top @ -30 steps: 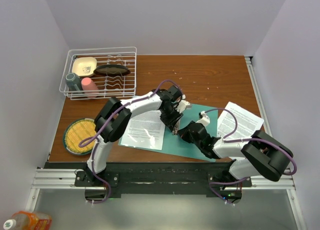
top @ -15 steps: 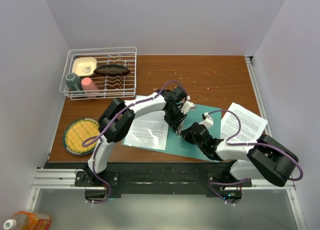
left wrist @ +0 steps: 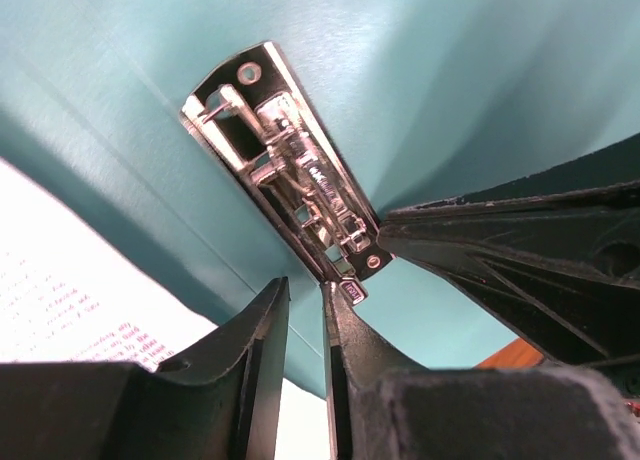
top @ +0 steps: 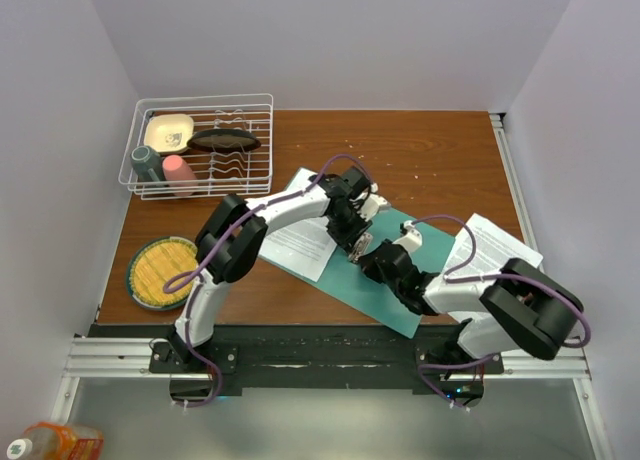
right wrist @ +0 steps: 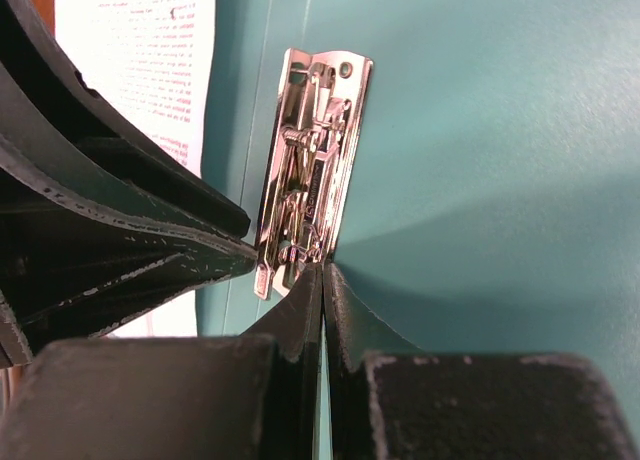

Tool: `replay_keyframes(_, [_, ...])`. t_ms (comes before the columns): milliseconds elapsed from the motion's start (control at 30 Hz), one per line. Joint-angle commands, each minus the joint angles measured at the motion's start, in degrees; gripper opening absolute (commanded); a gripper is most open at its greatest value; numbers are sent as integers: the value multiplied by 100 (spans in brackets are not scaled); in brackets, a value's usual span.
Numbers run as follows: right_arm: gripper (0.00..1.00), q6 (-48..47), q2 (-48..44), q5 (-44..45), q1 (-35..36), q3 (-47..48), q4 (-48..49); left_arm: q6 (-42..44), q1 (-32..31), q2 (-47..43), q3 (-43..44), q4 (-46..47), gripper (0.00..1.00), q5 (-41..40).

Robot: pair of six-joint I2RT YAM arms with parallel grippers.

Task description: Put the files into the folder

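Top external: folder [top: 375,298] long axis runs upper-left to lower-right.

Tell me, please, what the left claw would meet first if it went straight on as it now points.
Probably the near end of the metal clip on the folder, just ahead of the left claw; depth is unclear.
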Motion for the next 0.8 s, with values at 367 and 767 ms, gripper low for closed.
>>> replay_keyframes(367, [0,-540,1851,-620,6,822,-1046,99,275,-884,-1669,1120,23,347])
replay_keyframes(767, [0,-488,1158,-392,-29,568,-1687,187,143,-936,-1459,935,21,540])
